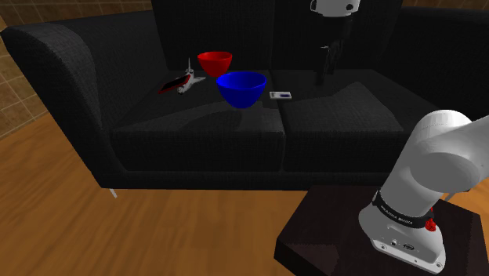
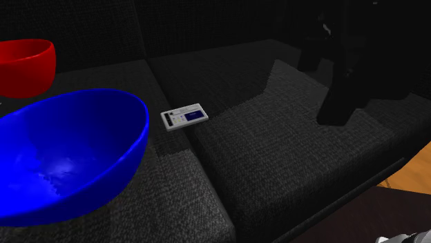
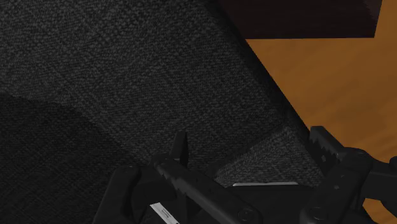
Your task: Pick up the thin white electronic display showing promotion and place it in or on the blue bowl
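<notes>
Display lies flat on the sofa seat, just beside the blue bowl, on the shoulder view's right of it. Gripper spread, empty, above the seat further right. Display's long axis runs across that view, toward the bowl. Judged: move left, then descend.

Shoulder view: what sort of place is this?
Probably a living room: a dark sofa with a tall armrest stands on a wood floor, with a brown patterned wall behind it.
</notes>
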